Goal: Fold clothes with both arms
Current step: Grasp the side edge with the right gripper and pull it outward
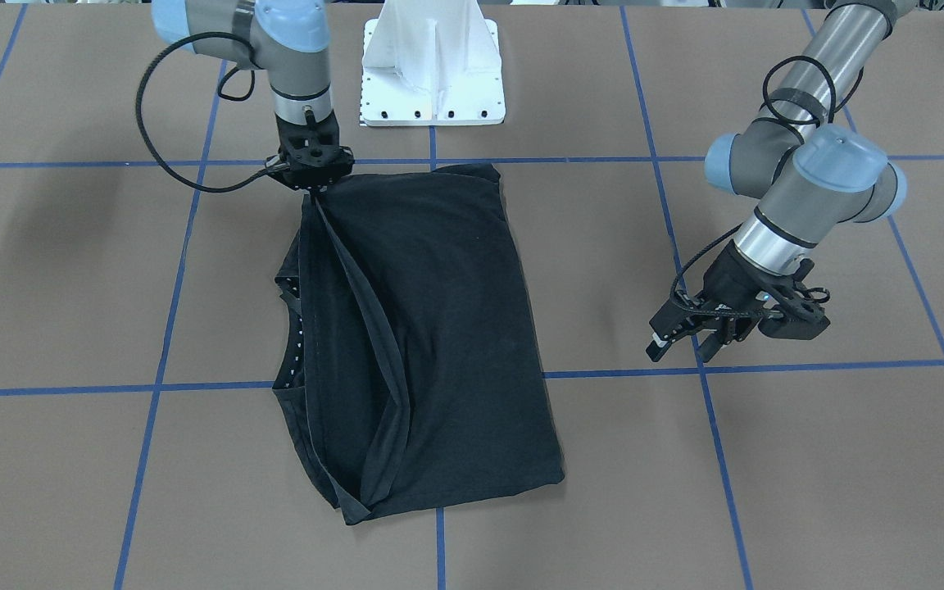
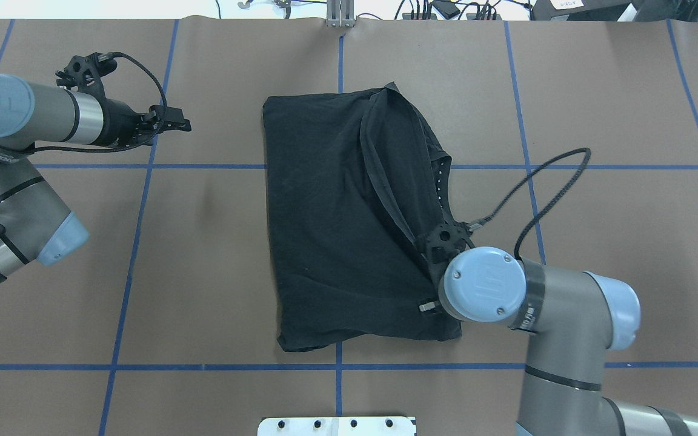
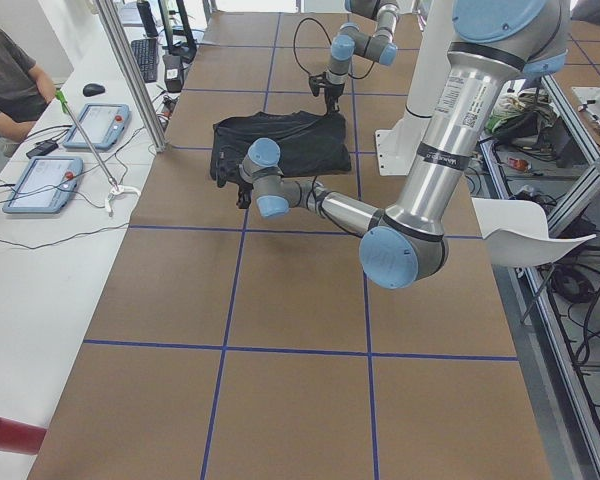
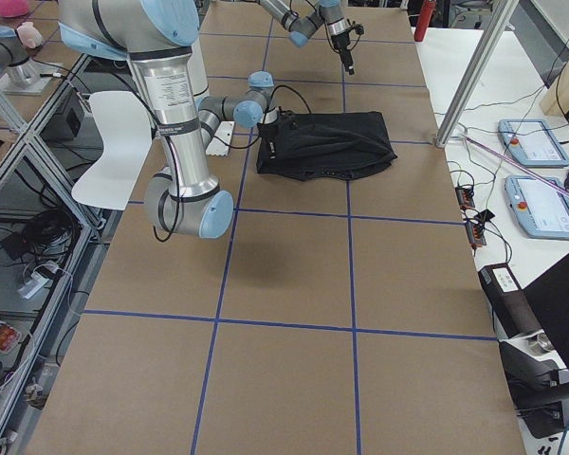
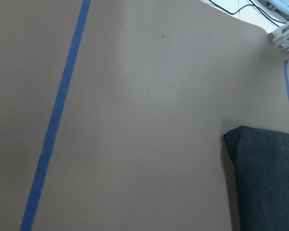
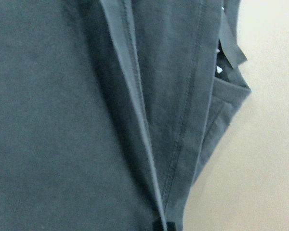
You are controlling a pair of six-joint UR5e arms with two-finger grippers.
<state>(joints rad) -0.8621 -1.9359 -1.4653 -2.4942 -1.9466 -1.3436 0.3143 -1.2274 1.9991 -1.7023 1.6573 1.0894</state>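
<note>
You have one brown tabletop (image 1: 70, 287), gridded with blue tape lines (image 1: 767, 366), and two arms over it. The right arm (image 1: 288, 49) stands steeply over the cloth, while the left arm (image 1: 808, 180) is well out to its own side, probably to leave the fold room. One black T-shirt (image 1: 439, 328) lies mid-tabletop, just in front of the single white pedestal (image 1: 431, 74). It is already doubled into a rough rectangle, with the collar peeking out on the robot's right. The right pincer (image 1: 314, 188) is closed on a hem at the corner nearest the pedestal. A taut ridge of fabric runs from it, so it looks set to tug that edge slightly to the robot's right and let go. The left pincer (image 1: 683, 351) has its fingers spread and holds nothing.
</note>
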